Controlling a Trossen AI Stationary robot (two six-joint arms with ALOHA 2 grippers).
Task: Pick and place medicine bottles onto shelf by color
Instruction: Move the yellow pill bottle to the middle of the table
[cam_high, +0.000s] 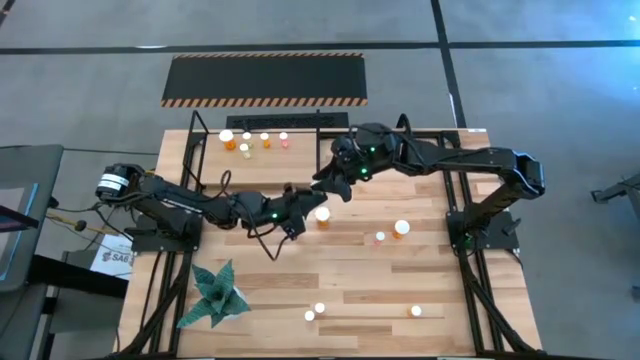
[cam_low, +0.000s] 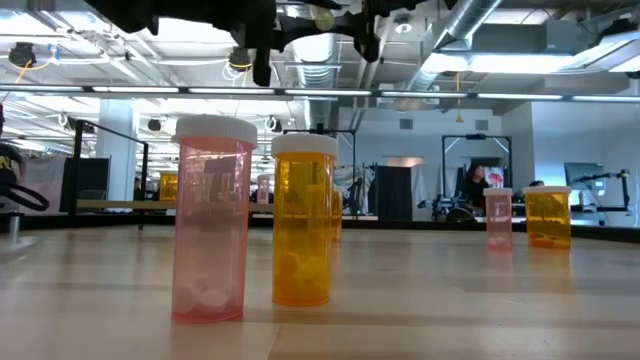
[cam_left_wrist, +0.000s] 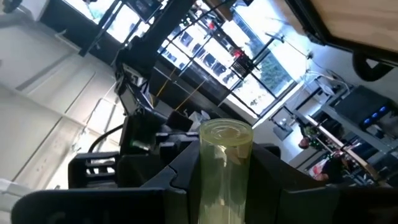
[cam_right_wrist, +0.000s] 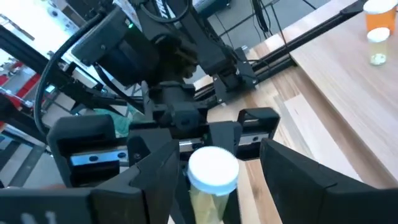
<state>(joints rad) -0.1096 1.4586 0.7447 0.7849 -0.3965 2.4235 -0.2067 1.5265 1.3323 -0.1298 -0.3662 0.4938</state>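
A pale yellow medicine bottle with a white cap is held high above the table's middle. My left gripper reaches in from the left and is shut on it. My right gripper comes from the right and stands open, one finger on each side of the bottle's cap end; I cannot tell whether it touches. An orange bottle stands on the table just below them. The shelf's black rail runs along the far edge, and several small bottles stand by it. My left gripper pinches the bottle's clear body between its two fingers, which lie level and across the bottle, coming from the table's left. The bottle hangs clear of the table. Its flat bottom faces the wrist camera, and its cap end lies outside that view.
Loose bottles stand at mid right and near the front edge; a pink one and an amber one stand closest to the low camera. A green paper plant lies front left. A hazard-striped black panel lies beyond the table.
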